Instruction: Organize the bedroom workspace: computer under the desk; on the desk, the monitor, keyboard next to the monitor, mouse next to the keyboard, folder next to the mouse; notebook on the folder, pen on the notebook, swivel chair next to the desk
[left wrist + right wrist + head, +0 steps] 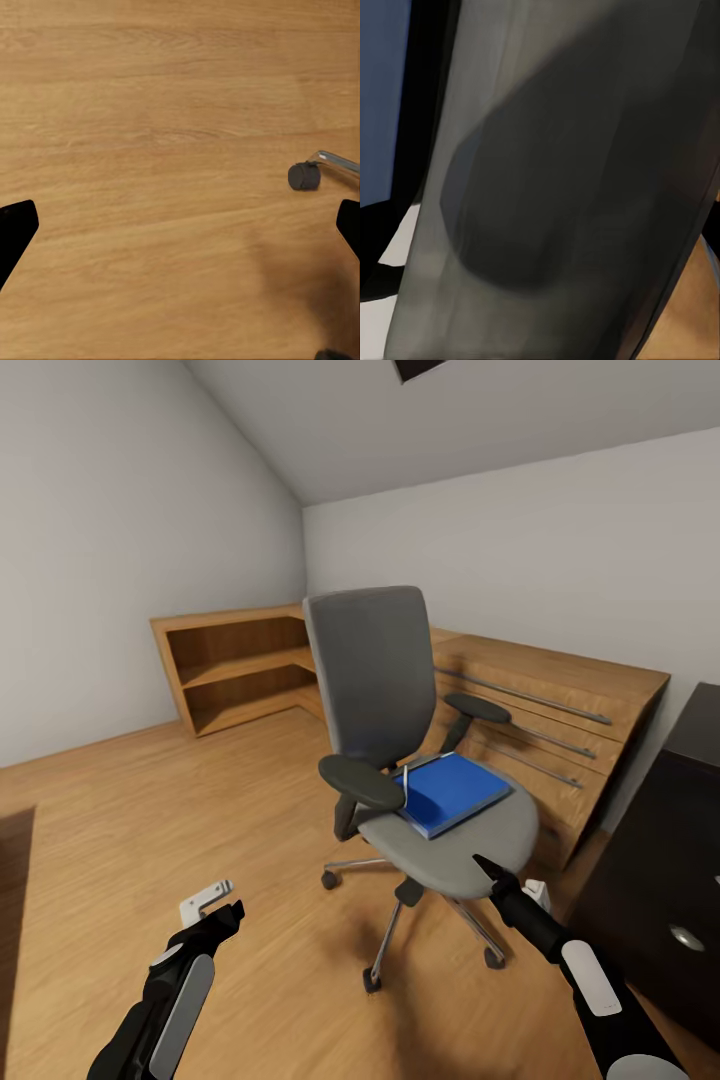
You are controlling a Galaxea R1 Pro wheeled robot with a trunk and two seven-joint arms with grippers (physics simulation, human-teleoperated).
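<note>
The grey swivel chair [372,670] stands mid-room on the wood floor, its seat turned toward me. On that seat lies the bright blue folder [452,791], flat. My right gripper [497,872] hovers at the seat's front edge, just short of the folder; its jaws are too foreshortened to judge. In the right wrist view a grey and dark surface [570,180] sits very close. My left gripper [214,905] hangs low over bare floor left of the chair, open and holding nothing, and the left wrist view shows one chair castor [304,176]. The desk's dark drawer unit [660,840] stands at the right.
A light wooden dresser [560,710] with long metal handles stands against the back wall behind the chair. A low wooden shelf unit [235,665] fills the back left corner. The chair's star base [425,930] spreads between my arms. Open floor lies to the left.
</note>
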